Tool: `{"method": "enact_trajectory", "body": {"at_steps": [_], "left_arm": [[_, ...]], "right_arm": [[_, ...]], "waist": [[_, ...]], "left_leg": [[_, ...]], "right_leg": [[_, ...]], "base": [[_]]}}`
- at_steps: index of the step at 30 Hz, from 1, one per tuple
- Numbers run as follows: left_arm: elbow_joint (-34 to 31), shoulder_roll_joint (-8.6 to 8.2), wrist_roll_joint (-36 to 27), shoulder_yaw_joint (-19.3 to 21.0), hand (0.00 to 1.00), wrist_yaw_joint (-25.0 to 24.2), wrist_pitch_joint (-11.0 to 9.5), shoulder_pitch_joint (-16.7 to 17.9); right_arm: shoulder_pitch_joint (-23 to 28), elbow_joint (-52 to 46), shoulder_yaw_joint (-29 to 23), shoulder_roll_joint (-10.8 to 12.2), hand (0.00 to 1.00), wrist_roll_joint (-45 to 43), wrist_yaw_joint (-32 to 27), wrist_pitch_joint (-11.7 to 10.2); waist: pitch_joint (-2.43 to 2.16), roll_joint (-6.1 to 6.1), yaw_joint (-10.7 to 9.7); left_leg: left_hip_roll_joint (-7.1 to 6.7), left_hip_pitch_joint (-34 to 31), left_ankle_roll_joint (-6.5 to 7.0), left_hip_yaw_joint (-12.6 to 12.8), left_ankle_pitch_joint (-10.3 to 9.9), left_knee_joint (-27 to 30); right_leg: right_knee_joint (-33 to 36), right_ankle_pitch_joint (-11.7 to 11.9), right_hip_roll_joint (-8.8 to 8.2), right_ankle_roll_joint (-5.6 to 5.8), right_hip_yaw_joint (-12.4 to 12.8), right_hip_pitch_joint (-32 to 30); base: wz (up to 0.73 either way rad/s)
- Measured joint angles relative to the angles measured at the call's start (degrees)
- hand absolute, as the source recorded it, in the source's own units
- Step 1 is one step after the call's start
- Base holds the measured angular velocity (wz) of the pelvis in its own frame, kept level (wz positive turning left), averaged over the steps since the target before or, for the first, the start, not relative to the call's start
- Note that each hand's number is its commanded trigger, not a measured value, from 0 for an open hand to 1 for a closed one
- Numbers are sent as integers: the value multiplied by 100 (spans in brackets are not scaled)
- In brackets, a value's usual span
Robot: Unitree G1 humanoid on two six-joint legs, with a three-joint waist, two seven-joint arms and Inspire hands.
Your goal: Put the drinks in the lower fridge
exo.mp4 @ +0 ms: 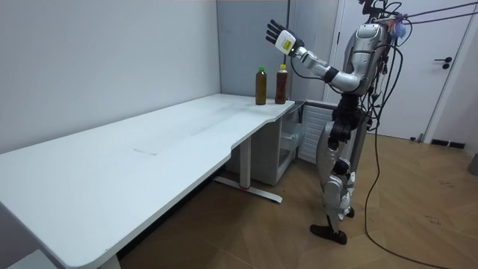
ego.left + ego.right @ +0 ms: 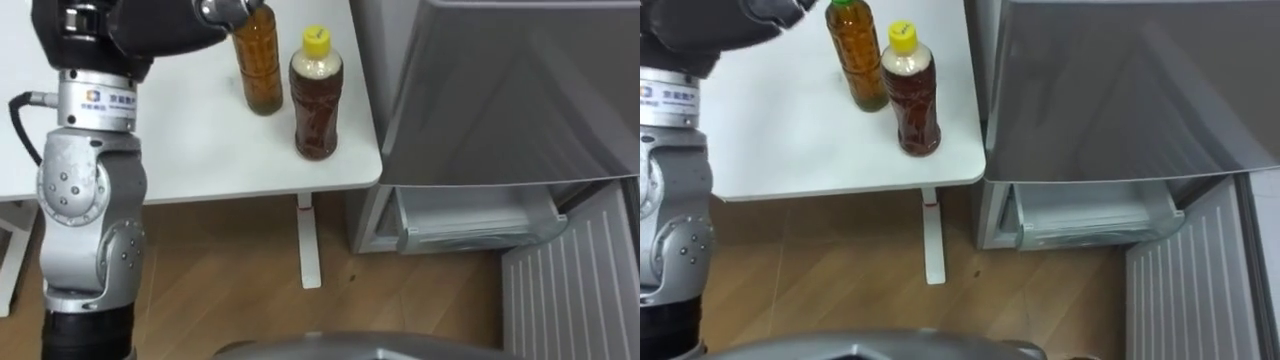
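Drinks (image 2: 316, 105) stood on the table (image 2: 180, 150) beside the open lower fridge (image 2: 470, 220); your spread left hand (image 1: 280, 36) hung above them, apparently reaching. Next came gripping one.

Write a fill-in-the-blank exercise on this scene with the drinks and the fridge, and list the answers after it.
1. The bottle standing nearer the fridge has a ____ cap.
2. The other bottle, beside it, has a ____ cap.
3. The hand raised above both bottles, fingers straight, is the robot's ____ hand.
4. The fridge's lower compartment stands ____.

Missing words: yellow; green; left; open.
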Motion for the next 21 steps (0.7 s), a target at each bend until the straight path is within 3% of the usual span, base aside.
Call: {"method": "enact_trajectory", "body": {"at_steps": [4,8,11,21], "left_arm": [[81,-5,-89,-81,0,-204,170,4],[190,-16,-131,-259,0,-468,424,17],[255,-18,-294,-384,0,-674,595,20],[536,-14,-548,-719,0,-1165,855,19]], "right_arm": [[20,-12,-2,5,0,-140,-27,90],[13,-54,9,6,0,-217,-112,228],[14,-66,31,7,0,-217,-161,306],[-73,-33,157,-6,0,-161,-284,426]], "waist": [[-19,27,-5],[-66,96,-15],[-66,117,-79],[-32,108,-110]], "left_leg": [[0,-52,0,0,0,47],[1,-138,3,23,1,89],[4,-141,3,23,2,95],[13,-150,3,71,2,180]], "right_leg": [[18,0,0,0,18,-38],[113,2,-4,-4,50,-170],[130,4,-4,-7,46,-172],[194,-7,-6,-16,111,-212]], "base": [[1],[-4],[0],[-2]]}}
